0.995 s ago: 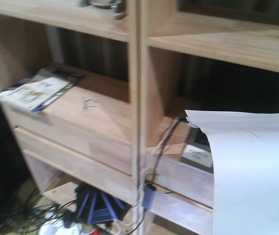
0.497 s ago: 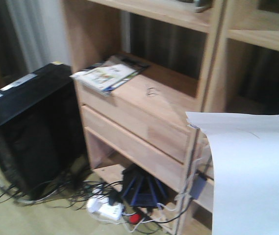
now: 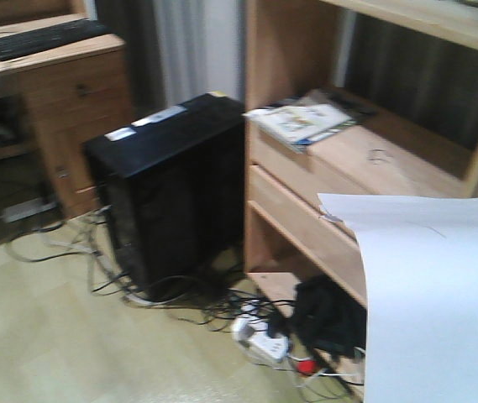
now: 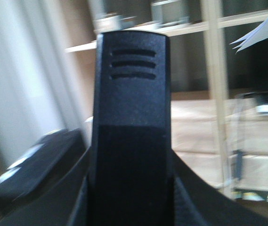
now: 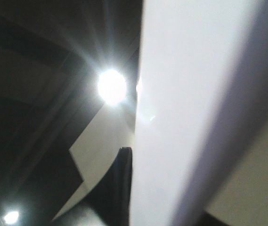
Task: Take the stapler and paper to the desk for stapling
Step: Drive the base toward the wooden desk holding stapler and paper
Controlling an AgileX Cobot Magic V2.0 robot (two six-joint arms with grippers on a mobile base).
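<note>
Here, the left claw (image 4: 131, 202) is closed around the black stapler (image 4: 130, 94). The stapler stands upright between its jaws and fills the middle of the wrist view. The pads sit at the frame's bottom edge and are hard to make out.

The right claw (image 5: 128, 190) pinches the paper (image 3: 436, 302) near its lower edge. One dark finger (image 5: 123, 176) presses against the sheet and the other is hidden behind it. The sheet rises from the claw and curls over, well apart from the desk (image 3: 83, 117).

Beyond the left claw stands the shelf unit (image 3: 306, 193). Its open bay holds a stack of booklets (image 3: 302, 124) that hangs a little over the front edge. The lower bay, just left of the right claw's sheet, holds a black bundle (image 3: 327, 317) too blurred to name.

Left of the left claw, a black computer tower (image 3: 171, 193) stands on the floor (image 3: 54, 336) just beside the unit. Tangled cables (image 3: 171, 298) and a white power strip (image 3: 260, 344) lie at its foot. Further left, the desk carries a black keyboard (image 3: 41, 38). Above the right claw, two ceiling lights (image 5: 111, 87) glare.
</note>
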